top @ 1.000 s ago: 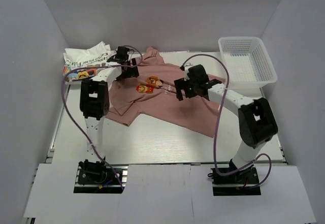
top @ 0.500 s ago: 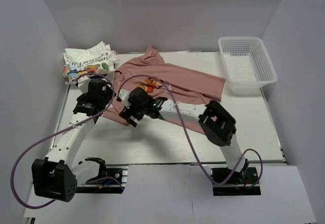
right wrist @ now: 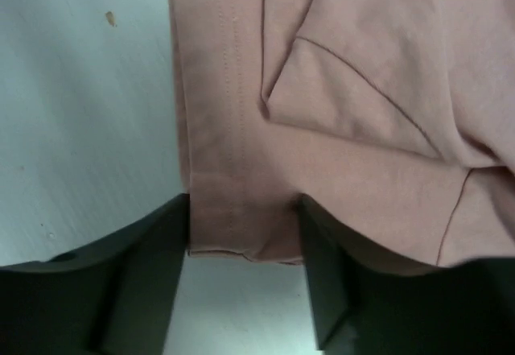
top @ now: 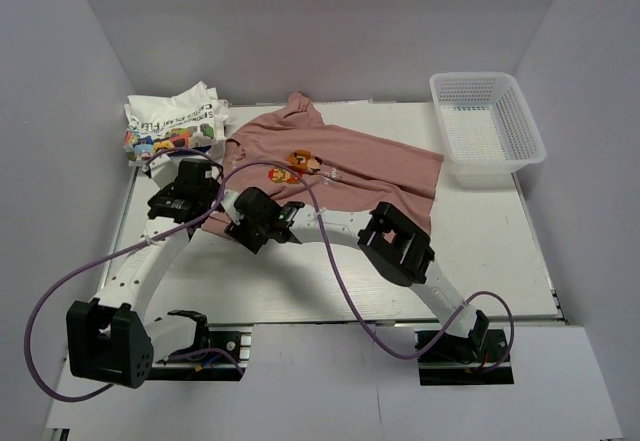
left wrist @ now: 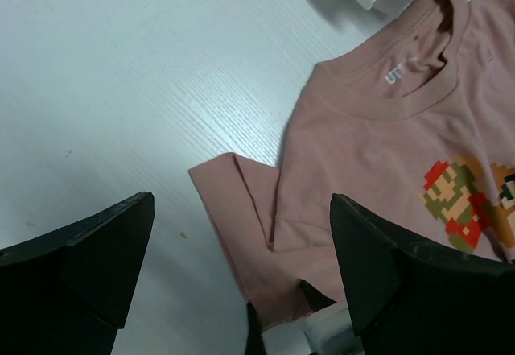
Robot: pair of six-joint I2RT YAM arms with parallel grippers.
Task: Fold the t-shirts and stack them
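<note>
pink t-shirt [top: 350,166] spread flat, sleeve hem straddled

it lies mid-table [top: 300,281]. white t-shirt [top: 170,121] is crumpled at 10 o'clock, mesh basket [top: 530,136] at 2 o'clock. left gripper [left wrist: 241,210] hangs wide open and empty above the sleeve at 9 o'clock. right gripper [right wrist: 244,234] has fingers apart, straddling the sleeve hem. right arm [top: 400,246] and purple cable [top: 330,251] cross the shirt's near edge.

Plain, pale grey-lilac walls close in on three sides: the back wall [top: 320,31], the left wall [top: 50,181] and the right wall [top: 595,181]. Between them stands a white table [top: 300,281] with a faint wood grain, evenly lit with only soft shadows. A white mesh basket [top: 531,121] sits at its far right corner. A white panel [top: 320,386] covers the near edge.
</note>
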